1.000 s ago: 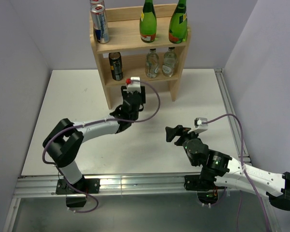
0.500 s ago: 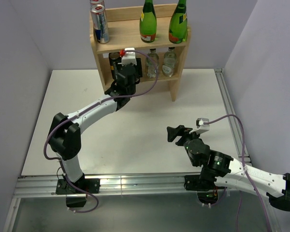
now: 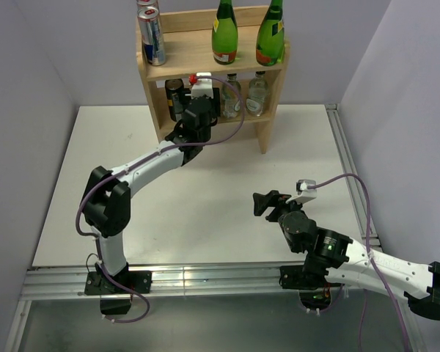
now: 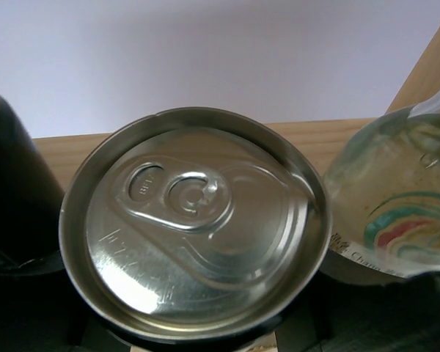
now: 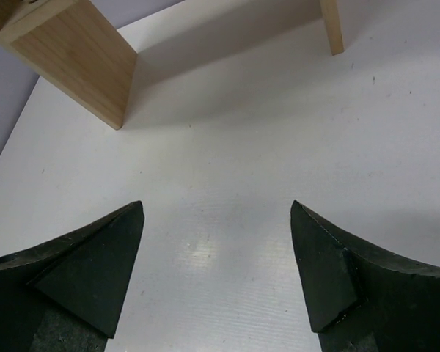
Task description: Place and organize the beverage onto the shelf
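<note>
Well, the left gripper [image 3: 200, 106] pinched a silver-topped can [image 4: 194, 224] at the lower tier of the shelf [image 3: 270, 121], between a dark can [image 4: 15, 213] and a clear bottle [image 4: 396, 213]. Squeezing in crooked might topple either. The right gripper [image 5: 216, 213] hung spread, idle.

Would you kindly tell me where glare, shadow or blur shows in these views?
Left wrist: bright glare on the lid of the can, the clear bottle beside it soft. Right wrist: fingers dark, the shelf shadowing the table. Top external: sharp, glare on the near rail.
</note>
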Robot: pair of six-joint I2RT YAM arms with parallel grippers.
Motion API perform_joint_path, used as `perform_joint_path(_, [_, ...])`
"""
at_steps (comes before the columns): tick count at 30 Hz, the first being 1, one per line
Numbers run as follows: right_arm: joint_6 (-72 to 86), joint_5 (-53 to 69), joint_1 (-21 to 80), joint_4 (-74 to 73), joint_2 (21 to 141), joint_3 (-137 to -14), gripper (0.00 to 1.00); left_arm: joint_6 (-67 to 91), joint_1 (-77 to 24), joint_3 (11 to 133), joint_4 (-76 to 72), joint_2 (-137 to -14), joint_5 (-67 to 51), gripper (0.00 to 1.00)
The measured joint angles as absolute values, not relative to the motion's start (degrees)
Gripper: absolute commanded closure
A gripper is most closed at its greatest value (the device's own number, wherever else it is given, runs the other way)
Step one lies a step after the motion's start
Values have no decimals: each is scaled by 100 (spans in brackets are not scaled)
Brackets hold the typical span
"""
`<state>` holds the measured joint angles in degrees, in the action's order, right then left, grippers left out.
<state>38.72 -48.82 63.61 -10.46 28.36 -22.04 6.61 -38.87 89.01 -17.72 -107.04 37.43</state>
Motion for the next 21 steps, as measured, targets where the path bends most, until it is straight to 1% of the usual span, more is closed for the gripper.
perform_joint_path(9, [3911,-4884,6361,-1050,2836,-2193,13,668,-3907,9284,-1944,-11061,3898,100])
perform_joint_path(12, [3931,-4886,6361,-1059,2829,-2165,13,666,-3879,9362,-1946,-11128,3913,91])
perform_joint_path(13, [3938,-4886,6361,-1059,2829,-2147,13,659,-3872,9365,-1946,-11131,3918,80])
perform_joint_path(15, [3942,-4886,6361,-1085,2829,-2119,13,644,-3865,9365,-1946,-11131,3935,63])
perform_joint_path(16, [3946,-4886,6361,-1085,2829,-2108,13,637,-3865,9365,-1953,-11131,3948,46])
perform_joint_path(18, [3957,-4884,6361,-1092,2829,-2108,13,598,-3865,9360,-1970,-11131,3975,33])
perform_joint_path(19, [3957,-4886,6361,-1092,2829,-2108,13,567,-3865,9349,-1990,-11131,3994,25])
perform_joint_path(21, [3959,-4884,6361,-1092,2829,-2106,13,530,-3859,9332,-2040,-11131,4032,20])
